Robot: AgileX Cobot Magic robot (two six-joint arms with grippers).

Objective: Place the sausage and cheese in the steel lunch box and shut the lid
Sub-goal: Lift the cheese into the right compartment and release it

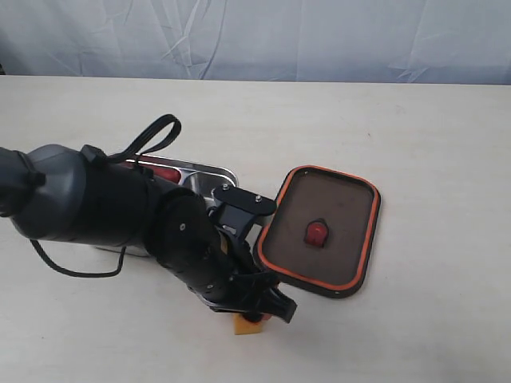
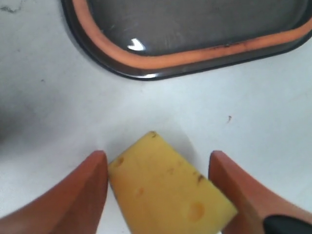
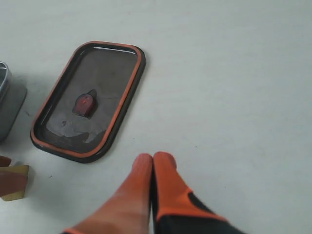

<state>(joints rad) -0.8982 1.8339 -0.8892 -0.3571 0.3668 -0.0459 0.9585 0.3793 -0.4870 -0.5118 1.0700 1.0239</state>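
1. the cheese (image 2: 165, 190) lies on the table (image 1: 431, 144) at the near edge, left of centre. the left claw (image 2: 158, 156) is down over it, fingers spread, one on each side and close against it; whether they press it cannot be told.
2. the right claw (image 3: 153, 158) is over bare table to the right of the cheese, apart from the lid, fingers pressed together on nothing.
3. the lid (image 1: 339, 203) lies just right of and beyond the cheese, not touching it, orange seal rim up, red-orange tab (image 1: 316, 233) in its middle.
4. the box (image 1: 209, 179) sits farthest, left of the lid, mostly hidden by the left arm (image 1: 104, 207). a red bit of the sausage (image 1: 164, 171) shows inside; which compartment is unclear.
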